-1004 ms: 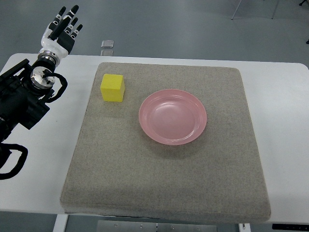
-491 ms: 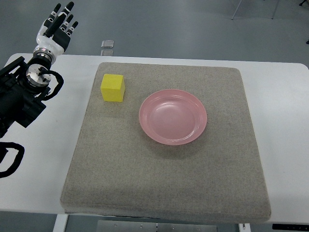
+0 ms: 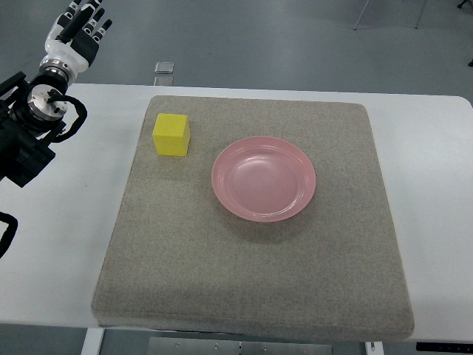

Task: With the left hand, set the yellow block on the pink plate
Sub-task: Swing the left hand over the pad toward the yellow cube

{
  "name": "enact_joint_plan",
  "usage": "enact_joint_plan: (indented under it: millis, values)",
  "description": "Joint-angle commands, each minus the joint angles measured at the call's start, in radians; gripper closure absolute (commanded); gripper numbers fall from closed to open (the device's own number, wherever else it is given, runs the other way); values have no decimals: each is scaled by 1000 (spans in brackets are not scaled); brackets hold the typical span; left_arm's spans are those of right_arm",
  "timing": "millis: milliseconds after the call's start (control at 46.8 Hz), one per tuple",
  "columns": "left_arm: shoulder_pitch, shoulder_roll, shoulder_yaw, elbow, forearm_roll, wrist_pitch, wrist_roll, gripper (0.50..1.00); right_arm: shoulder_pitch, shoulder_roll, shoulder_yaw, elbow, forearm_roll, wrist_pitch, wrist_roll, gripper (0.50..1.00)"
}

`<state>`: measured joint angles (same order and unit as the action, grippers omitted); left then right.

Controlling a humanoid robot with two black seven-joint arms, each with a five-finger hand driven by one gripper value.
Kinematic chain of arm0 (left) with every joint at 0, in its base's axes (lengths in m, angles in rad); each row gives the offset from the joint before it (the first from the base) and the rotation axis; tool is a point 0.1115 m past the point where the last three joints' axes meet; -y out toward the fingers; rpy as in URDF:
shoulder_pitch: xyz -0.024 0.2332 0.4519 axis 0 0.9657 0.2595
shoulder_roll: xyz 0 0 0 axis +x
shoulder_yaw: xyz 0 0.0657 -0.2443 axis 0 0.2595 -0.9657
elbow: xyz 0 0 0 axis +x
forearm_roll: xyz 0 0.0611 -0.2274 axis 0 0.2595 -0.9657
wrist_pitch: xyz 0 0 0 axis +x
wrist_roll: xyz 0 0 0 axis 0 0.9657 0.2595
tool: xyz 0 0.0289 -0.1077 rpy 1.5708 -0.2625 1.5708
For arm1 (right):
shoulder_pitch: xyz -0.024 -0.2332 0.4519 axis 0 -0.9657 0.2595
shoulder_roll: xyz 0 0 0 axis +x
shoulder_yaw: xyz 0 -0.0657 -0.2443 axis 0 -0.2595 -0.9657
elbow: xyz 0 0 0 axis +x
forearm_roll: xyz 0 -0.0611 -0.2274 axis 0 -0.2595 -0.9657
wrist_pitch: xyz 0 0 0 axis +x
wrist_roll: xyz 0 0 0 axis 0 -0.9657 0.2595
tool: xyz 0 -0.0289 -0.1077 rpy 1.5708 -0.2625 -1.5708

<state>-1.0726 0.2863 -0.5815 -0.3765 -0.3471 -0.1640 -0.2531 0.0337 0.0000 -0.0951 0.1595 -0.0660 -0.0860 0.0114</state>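
Resting on the mat, yellow block (image 3: 171, 134), well apart from left hand (image 3: 74, 33), fingers (image 3: 94, 18) extended, empty

Bright, even light; soft shadows.

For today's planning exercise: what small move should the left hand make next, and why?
Probably swing the left hand right and down toward the yellow block. The hand is open beyond the table's far-left corner, the block sits untouched on the mat, and the pink plate is empty.
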Motion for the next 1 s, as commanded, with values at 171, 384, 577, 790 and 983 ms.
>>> enact_joint_plan:
  millis: [171, 384, 577, 790, 983]
  values:
    - [-3, 54, 46, -94, 13, 0, 2, 510, 0, 0, 0, 0, 0, 0, 1, 576]
    - [-62, 77, 250, -147, 221, 23, 11, 510, 0, 0, 0, 0, 0, 0, 1, 576]
    - [-141, 97, 448, -157, 326, 72, 12, 510, 0, 0, 0, 0, 0, 0, -1, 576]
    - [-224, 175, 609, -245, 532, 14, 12, 510, 0, 0, 0, 0, 0, 0, 1, 576]
    - [-244, 220, 620, -329, 792, -72, 11, 512, 0, 0, 0, 0, 0, 0, 1, 576]
